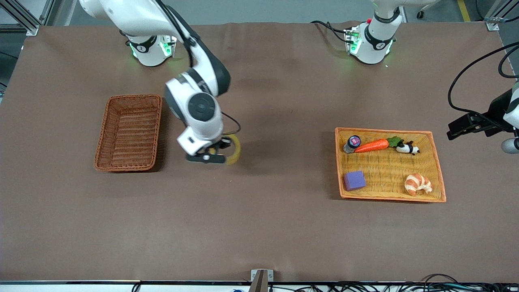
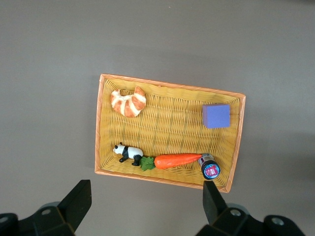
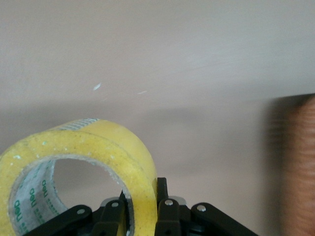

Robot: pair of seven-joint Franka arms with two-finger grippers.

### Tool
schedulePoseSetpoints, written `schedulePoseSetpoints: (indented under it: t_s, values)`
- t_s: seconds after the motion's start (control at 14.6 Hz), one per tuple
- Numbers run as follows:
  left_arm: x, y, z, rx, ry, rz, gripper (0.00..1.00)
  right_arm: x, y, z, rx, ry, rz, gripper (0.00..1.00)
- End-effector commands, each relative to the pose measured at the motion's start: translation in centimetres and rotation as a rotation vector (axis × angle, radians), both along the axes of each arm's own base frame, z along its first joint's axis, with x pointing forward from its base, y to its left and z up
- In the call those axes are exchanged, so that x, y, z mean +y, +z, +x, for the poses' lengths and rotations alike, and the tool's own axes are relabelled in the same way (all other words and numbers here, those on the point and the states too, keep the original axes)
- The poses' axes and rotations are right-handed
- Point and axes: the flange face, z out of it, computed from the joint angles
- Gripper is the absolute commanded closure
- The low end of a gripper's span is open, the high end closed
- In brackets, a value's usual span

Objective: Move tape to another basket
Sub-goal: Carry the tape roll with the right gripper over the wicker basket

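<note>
From the front, my right claw [image 1: 207, 156] carries the tape [image 1: 234, 149] above the bare worktop [image 1: 259, 227], between the two baskets and close to the basket [image 1: 129, 132] I am aiming for; my left claw [image 1: 462, 127] waits past the tray [image 1: 438, 174]. Through my left wrist, its fingers [image 2: 78, 201] stand wide apart over that tray. Through my right wrist, both fingers [image 3: 162, 206] pinch the roll's wall. I should clear the wicker rim fully, then lower before releasing.
</note>
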Motion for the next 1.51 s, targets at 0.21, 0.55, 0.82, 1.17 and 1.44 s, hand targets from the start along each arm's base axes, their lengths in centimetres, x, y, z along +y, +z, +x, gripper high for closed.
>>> schedulePoseSetpoints:
  t_s: [0.21,0.55,0.82,1.17,1.44]
  values:
    - [0.4,0.4,-0.5,0.004,-0.016,-0.006,0.0,-21.2,7.8,1.6,0.133,0.188,-0.028,1.0]
    - [-1.0,0.1,-0.6,0.009,-0.032,-0.02,0.0,-32.4,4.3,-1.1,0.165,0.282,0.029,1.0]
    - [-2.6,0.0,-1.7,0.002,-0.048,-0.025,0.0,-36.6,-2.9,-5.6,0.111,0.322,0.071,0.99]
    - [-2.4,0.4,-4.4,-0.019,-0.061,-0.022,0.0,-38.1,-9.9,-10.0,0.062,0.36,0.081,0.98]
    - [-2.7,1.1,-5.2,-0.011,-0.069,-0.02,0.0,-37.5,-13.1,-11.9,-0.005,0.375,0.065,0.98]
